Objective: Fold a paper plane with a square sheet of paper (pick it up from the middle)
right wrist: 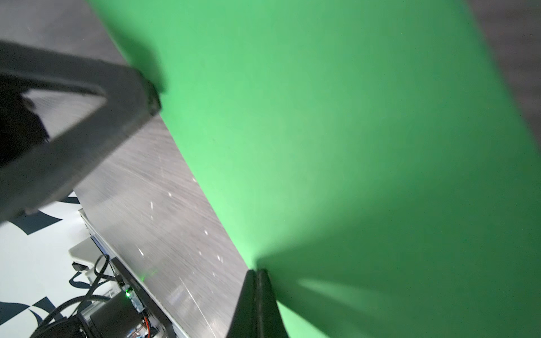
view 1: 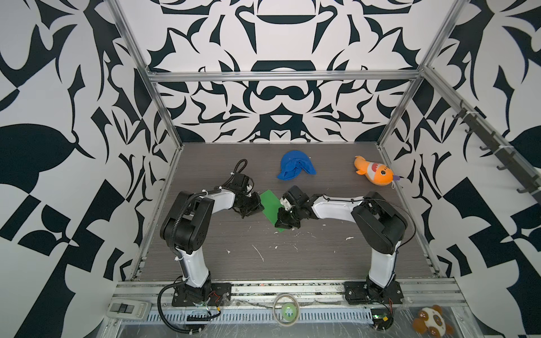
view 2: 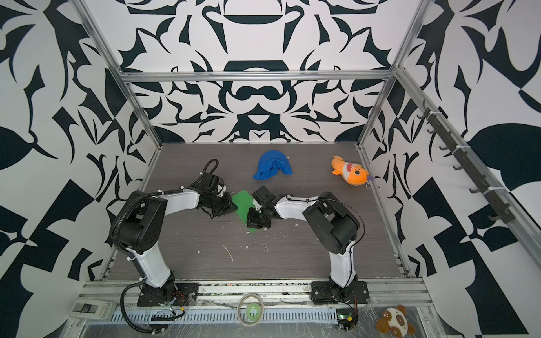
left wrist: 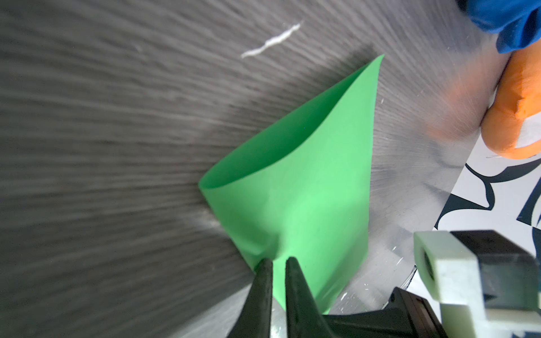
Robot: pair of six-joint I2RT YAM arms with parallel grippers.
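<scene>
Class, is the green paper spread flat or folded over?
Folded over loosely: the paper curves back on itself, two layers, uncreased.

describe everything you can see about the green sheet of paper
The square sheet of paper is thin, plain bright green, matte and unprinted. It is curled over on itself into a loose, open-ended fold with a rounded bend, no sharp crease. In both top views it shows as a slanted strip over the middle of the grey table, between the arms. The left end effector is slightly open at one edge; the right end effector is shut on another edge.
</scene>
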